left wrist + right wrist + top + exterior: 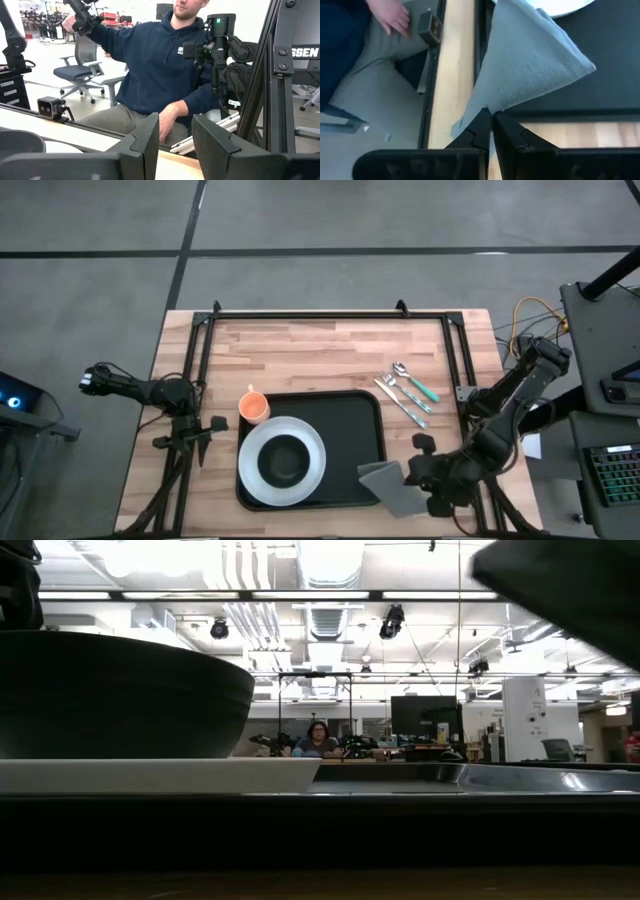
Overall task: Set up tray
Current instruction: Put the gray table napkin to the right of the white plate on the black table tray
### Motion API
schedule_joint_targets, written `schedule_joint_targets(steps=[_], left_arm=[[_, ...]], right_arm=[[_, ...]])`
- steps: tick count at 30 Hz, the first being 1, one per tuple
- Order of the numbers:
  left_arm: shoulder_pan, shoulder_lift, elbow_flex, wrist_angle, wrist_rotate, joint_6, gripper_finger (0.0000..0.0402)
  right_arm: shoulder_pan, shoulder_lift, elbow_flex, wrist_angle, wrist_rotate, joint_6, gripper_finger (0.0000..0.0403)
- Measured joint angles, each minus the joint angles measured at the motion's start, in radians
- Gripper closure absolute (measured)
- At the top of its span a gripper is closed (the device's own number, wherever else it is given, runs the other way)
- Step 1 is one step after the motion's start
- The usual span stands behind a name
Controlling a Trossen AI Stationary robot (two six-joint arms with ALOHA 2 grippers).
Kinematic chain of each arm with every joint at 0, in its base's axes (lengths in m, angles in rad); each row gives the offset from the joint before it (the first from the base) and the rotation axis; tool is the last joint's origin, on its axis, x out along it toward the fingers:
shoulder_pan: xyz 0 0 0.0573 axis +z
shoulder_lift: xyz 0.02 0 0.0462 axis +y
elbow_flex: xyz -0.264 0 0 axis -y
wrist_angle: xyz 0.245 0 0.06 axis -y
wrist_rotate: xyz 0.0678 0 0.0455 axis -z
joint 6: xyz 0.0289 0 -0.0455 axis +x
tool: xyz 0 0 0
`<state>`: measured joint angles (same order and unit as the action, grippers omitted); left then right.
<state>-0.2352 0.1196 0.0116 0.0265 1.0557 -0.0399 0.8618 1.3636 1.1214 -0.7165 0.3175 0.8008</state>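
The black tray (350, 415) lies mid-table. On its left part stands a white plate (312, 470) with a dark bowl (283, 460) on it. An orange cup (254, 406) stands in the tray's far left corner. My right gripper (425, 480), at the tray's near right corner, is shut on a grey napkin (390, 488). My left gripper (205, 435) waits at the table's left edge, pointing level, open (175, 145) with nothing between its fingers. My right gripper pinches a narrow corner of the napkin (489, 106) between its two fingers. The fingers slant down from the table's near right side. The cloth (525, 60) fans out slack beyond them over the tray's near rim; whether it touches the tray I cannot tell.
A spoon, a fork and a knife (405, 392) lie on the wood right of the tray. A black metal frame (330, 313) runs along the table's far and side edges. A person in a navy top (160, 65) sits close to the table's near edge, one hand (392, 17) by the frame.
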Motion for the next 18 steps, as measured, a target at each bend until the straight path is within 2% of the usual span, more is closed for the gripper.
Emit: schedule_joint_targets(steps=[3, 10, 15, 18], left_arm=[[0.0, 0.0, 0.0, 0.0, 0.0, 0.0, 0.0304], [0.0, 0.0, 0.0, 0.0, 0.0, 0.0, 0.0304], [0.0, 0.0, 0.0, 0.0, 0.0, 0.0, 0.0304], [0.0, 0.0, 0.0, 0.0, 0.0, 0.0, 0.0304]], right_arm=[[-0.043, 0.0, -0.009, 0.04, -0.016, -0.057, 0.0395], [-0.166, 0.007, -0.103, 0.244, -0.161, -0.218, 0.0395], [-0.254, 0.019, -0.156, 0.257, -0.242, -0.277, 0.0395], [-0.302, 0.02, -0.181, 0.285, -0.252, -0.311, 0.0395]])
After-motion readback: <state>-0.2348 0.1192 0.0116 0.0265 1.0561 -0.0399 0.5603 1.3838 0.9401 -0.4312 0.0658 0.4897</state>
